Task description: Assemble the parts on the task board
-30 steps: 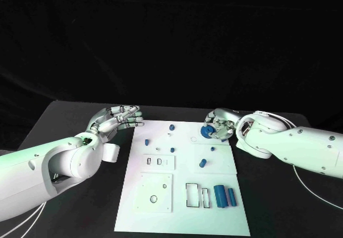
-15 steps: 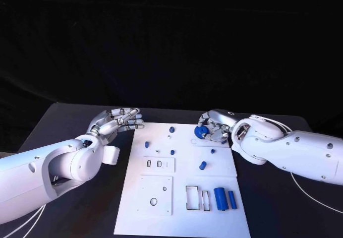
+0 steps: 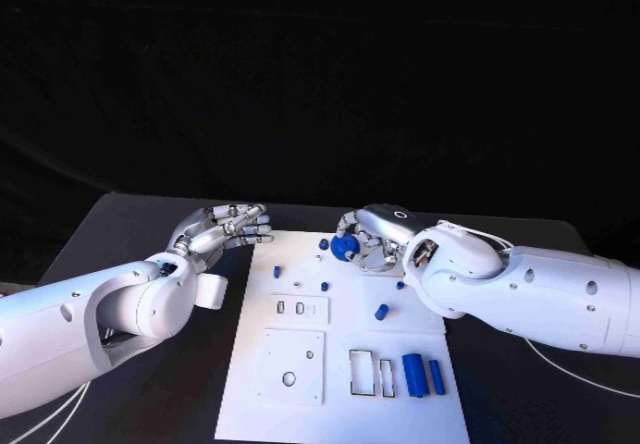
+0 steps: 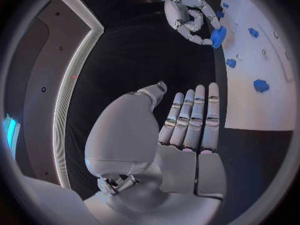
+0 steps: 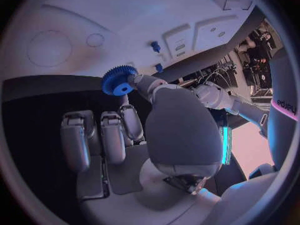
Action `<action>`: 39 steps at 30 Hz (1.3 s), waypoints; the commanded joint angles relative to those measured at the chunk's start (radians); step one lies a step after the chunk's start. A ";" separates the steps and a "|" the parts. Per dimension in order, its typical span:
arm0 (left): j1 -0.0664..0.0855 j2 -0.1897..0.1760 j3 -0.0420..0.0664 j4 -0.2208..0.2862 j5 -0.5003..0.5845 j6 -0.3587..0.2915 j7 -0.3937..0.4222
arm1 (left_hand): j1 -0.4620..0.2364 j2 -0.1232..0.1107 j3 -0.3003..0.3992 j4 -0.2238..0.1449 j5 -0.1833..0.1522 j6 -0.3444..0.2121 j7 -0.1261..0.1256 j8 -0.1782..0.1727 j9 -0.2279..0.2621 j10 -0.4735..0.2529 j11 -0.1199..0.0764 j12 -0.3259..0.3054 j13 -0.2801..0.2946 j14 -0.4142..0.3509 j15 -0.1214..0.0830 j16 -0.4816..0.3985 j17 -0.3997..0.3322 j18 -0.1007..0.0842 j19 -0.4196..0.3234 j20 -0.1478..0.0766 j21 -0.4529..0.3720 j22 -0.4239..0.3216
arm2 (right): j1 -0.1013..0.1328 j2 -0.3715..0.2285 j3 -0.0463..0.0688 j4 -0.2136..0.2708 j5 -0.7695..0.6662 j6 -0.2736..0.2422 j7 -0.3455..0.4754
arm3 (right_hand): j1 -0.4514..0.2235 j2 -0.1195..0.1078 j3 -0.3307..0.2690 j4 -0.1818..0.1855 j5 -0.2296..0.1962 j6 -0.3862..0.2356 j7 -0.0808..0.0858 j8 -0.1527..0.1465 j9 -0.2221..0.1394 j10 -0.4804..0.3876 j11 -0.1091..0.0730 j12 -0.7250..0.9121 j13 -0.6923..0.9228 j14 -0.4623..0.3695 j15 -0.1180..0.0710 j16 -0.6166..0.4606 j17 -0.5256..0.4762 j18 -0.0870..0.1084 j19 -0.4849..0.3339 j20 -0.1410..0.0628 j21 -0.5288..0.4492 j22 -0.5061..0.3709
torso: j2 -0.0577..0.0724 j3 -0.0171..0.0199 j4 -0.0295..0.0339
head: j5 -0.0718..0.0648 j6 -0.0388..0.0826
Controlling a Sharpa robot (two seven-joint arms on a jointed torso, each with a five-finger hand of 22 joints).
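Currently right hand [image 3: 371, 242] pinching gear [image 3: 343, 244] in fingers above board [image 3: 347, 370] upper centre; left hand [image 3: 224, 228] open, upper left.

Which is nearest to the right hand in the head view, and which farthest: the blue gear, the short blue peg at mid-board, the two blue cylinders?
From the right hand:
1. Blue gear, held in its fingers.
2. Short blue peg, mid-board.
3. Two blue cylinders, board's near right corner.
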 commanded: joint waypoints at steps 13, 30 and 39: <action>0.001 0.006 0.001 0.007 0.002 0.022 0.004 | -0.002 0.004 0.003 0.000 0.005 0.004 0.054 -0.003 -0.001 0.005 0.005 -0.004 -0.001 -0.001 0.002 0.006 0.001 0.012 0.002 -0.002 0.004 -0.001 | -0.020 0.120 -0.002 -0.081 -0.055 -0.010 -0.020 | -0.010 0.000 0.004 -0.001 -0.005 0.041 -0.014 0.026 0.001 0.009 -0.001 0.004 -0.001 0.100 -0.005 0.001 0.244 -0.018 0.074 -0.008 0.007 0.226 | 0.003 -0.0007 0.0023 | 0.008 -0.006; 0.003 0.010 0.001 0.010 0.002 0.016 0.007 | -0.004 0.003 0.006 -0.001 0.005 0.004 0.054 -0.004 -0.002 0.004 0.006 -0.006 -0.001 -0.002 0.003 0.006 0.001 0.012 0.002 -0.002 0.004 -0.001 | -0.035 0.161 -0.004 -0.123 -0.050 0.010 -0.014 | -0.014 0.001 0.005 -0.001 -0.007 0.039 -0.014 0.023 0.000 0.008 -0.001 0.003 -0.002 0.099 -0.005 0.000 0.241 -0.018 0.075 -0.009 0.007 0.227 | 0.002 -0.0003 0.0022 | 0.019 -0.019; 0.004 0.011 0.001 0.010 0.002 0.016 0.007 | -0.004 0.003 0.006 -0.001 0.005 0.004 0.054 -0.004 -0.002 0.004 0.006 -0.006 -0.001 -0.002 0.003 0.006 0.001 0.012 0.002 -0.002 0.004 -0.001 | -0.040 0.172 -0.004 -0.141 -0.049 0.027 -0.016 | -0.019 0.000 0.005 -0.001 -0.010 0.038 -0.013 0.021 -0.002 0.005 -0.001 0.001 -0.005 0.098 -0.005 0.000 0.239 -0.017 0.072 -0.009 0.004 0.224 | 0.002 0.0006 0.0016 | 0.020 -0.023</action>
